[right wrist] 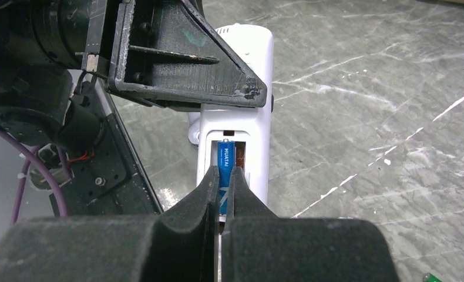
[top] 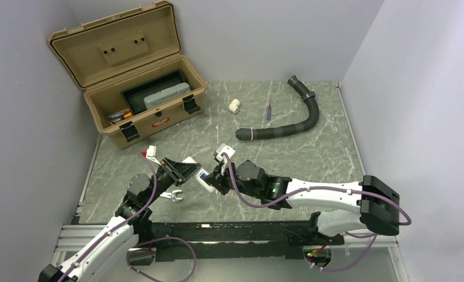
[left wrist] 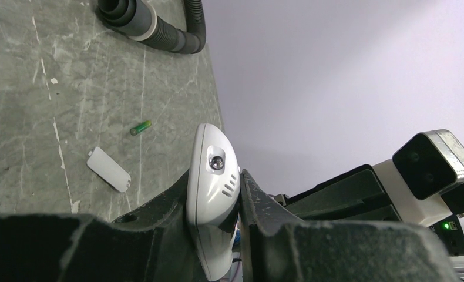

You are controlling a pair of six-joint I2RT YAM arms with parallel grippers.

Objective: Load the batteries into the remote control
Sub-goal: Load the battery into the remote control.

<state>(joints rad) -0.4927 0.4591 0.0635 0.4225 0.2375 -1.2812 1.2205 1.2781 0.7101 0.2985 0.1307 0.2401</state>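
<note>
Between the fingers of the right gripper the blue battery is sitting clamped, both dark pads pressing on its flanks and only its far part showing beyond them. Just ahead of those fingers the open compartment in the back of the remote control is facing the battery. The battery's long axis is running the same way as the remote's, straight out from the fingertips along the slot. Its far end is lying over the left-hand bay, close under the compartment's far wall; whether it is touching a contact or seating there I cannot tell. The bay beside it is showing bare. I am judging that the coming move is turning on this alignment: the battery is needing to go down into the bay lengthwise, not across it.

Farther along the remote, the left gripper is gripping it tight, one finger lying across its back and the rounded emitter end sticking out past the fingertips, apparently clear of the table. Seen from above, both arms are reaching low over the near middle of the table, wrists pointing at each other.

The green battery is lying loose on the table near the white cover piece, apart from both grippers.
</note>
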